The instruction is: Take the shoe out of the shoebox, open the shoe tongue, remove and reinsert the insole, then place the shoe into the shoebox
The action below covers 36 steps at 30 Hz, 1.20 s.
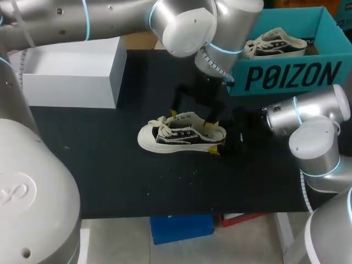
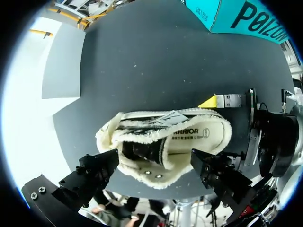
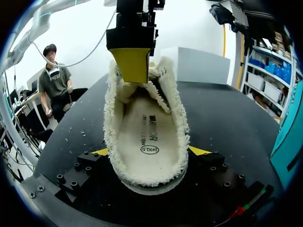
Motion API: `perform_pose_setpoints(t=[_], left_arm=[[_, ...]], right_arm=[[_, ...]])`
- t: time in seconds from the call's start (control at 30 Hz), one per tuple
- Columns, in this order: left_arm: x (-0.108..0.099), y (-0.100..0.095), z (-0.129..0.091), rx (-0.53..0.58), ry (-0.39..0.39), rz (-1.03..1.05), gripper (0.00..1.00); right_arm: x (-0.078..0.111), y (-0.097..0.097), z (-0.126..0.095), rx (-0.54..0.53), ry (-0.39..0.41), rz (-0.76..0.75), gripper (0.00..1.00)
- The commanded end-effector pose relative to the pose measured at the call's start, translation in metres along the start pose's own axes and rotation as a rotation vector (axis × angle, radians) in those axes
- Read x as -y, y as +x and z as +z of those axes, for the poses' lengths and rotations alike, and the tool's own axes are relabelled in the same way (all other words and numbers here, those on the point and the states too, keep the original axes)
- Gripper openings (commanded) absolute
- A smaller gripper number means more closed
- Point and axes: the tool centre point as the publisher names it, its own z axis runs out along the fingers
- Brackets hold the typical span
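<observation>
A cream and black sneaker (image 1: 181, 135) lies on the black table mat, toe to the left. My right gripper (image 3: 149, 151) is shut on its heel, one yellow tip pressed against each side. The printed insole (image 3: 149, 137) lies inside the shoe. My left arm reaches over from the left, and its gripper (image 1: 192, 119) hangs open above the shoe's mouth, a finger on each side (image 2: 94, 175). One of its yellow fingertips (image 3: 132, 64) stands at the tongue. The teal shoebox (image 1: 291, 74) at the back right holds a second sneaker (image 1: 275, 44).
A white box (image 1: 71, 71) stands at the back left of the mat. My right arm's elbow (image 1: 313, 137) sits at the right edge, just in front of the shoebox. Bare mat (image 1: 110, 176) stretches in front of the shoe.
</observation>
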Motion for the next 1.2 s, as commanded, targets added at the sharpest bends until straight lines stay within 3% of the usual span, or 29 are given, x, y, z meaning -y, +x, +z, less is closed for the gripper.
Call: perform_pose_setpoints(t=[0.03,0.53,0.63,0.73,0.77,1.2], left_arm=[[0.004,0.01,0.011,0.033,-0.01,-0.012,1.0],[0.001,0.001,0.023,0.111,-0.039,-0.022,1.0],[0.001,-0.001,0.025,0.117,-0.044,-0.025,0.84],[0.002,-0.002,0.027,0.121,-0.047,-0.028,0.24],[0.002,-0.002,0.027,0.123,-0.048,-0.028,0.0],[0.001,0.0,0.023,0.13,-0.039,-0.004,0.0]], right_arm=[[0.001,0.0,0.002,0.002,0.001,0.001,0.0],[0.001,0.0,0.002,0.002,0.001,0.001,0.0],[0.001,0.0,0.002,0.002,0.001,0.001,0.0],[0.001,0.0,0.002,0.002,0.001,0.001,0.0],[0.001,0.0,0.002,0.002,0.001,0.001,0.0],[0.001,0.0,0.002,0.002,0.001,0.001,0.0]])
